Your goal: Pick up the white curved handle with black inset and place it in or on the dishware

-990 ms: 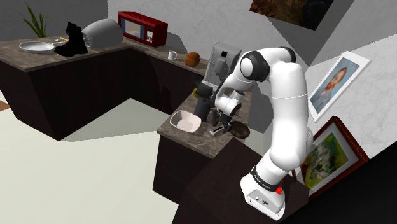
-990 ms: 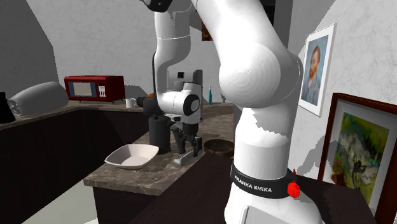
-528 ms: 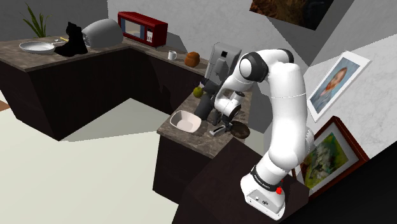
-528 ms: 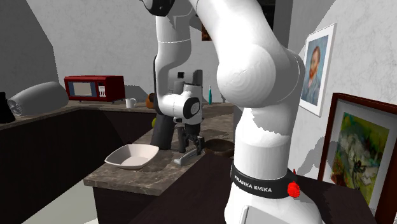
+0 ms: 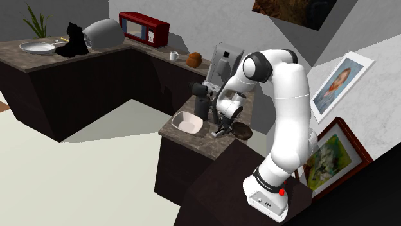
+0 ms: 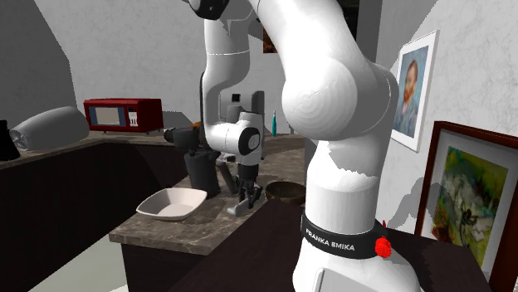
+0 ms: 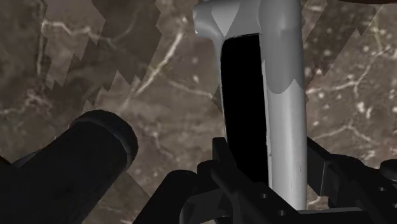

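Observation:
The pale grey curved handle [image 7: 283, 95] with its black inset lies on the dark marble counter [image 7: 95, 76]. My gripper [image 7: 273, 188] is shut on it, one black finger [image 7: 222, 168] on each side of its near end. In the shoulder view the gripper [image 5: 222, 124] points down at the handle [image 5: 220, 132] at counter level. The second exterior view has the gripper [image 6: 248, 194] right over the handle [image 6: 237, 207]. A shallow white bowl [image 5: 187, 121] [image 6: 173, 203] sits on the same counter, a short way from the handle.
A tall black vessel [image 5: 202, 103] [image 6: 199, 170] stands behind the bowl. A dark round dish [image 5: 243, 131] [image 6: 286, 191] sits close beside the gripper. Farther back are a red microwave [image 5: 143, 27], a mug [image 5: 173, 56] and the counter's front edge [image 6: 183, 240].
The gripper has come down onto the handle and its fingers, open before, have shut on it. The handle is still at counter level.

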Robot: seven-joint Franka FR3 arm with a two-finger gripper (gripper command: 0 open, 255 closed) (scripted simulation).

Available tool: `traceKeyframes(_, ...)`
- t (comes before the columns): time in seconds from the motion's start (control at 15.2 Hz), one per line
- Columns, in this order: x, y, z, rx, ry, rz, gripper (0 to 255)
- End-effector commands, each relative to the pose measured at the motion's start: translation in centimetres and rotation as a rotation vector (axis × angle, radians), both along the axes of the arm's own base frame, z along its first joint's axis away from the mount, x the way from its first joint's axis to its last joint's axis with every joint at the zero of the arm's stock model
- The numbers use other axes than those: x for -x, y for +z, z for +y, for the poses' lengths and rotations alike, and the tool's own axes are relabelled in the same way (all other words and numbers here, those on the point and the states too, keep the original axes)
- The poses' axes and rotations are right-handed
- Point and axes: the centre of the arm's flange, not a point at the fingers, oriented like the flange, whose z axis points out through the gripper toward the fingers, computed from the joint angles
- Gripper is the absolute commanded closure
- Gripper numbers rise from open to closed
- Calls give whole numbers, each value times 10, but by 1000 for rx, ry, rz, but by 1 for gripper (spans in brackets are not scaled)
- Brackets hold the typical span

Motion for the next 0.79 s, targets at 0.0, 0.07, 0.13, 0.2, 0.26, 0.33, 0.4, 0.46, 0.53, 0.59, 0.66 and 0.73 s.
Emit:
traceKeyframes(0.0, 0, 0, 0, -1, 0, 0, 255)
traceKeyframes(0.07, 0, 0, 0, -1, 0, 0, 255)
traceKeyframes(0.13, 0, 0, 0, -1, 0, 0, 255)
traceKeyframes(0.2, 0, 0, 0, -1, 0, 0, 255)
traceKeyframes(0.26, -3, -1, -1, -2, 0, 1, 255)
traceKeyframes(0.33, -3, 5, -1, -2, 0, 1, 255)
traceKeyframes(0.4, -3, 10, -1, -2, 0, 1, 255)
traceKeyframes(0.46, -3, 15, -1, -2, 0, 1, 255)
traceKeyframes(0.53, -3, 20, -1, -2, 0, 1, 255)
traceKeyframes(0.59, -3, 26, -1, -2, 0, 1, 255)
traceKeyframes(0.66, -3, 31, -1, -2, 0, 1, 255)
traceKeyframes(0.73, -3, 36, -1, -2, 0, 1, 255)
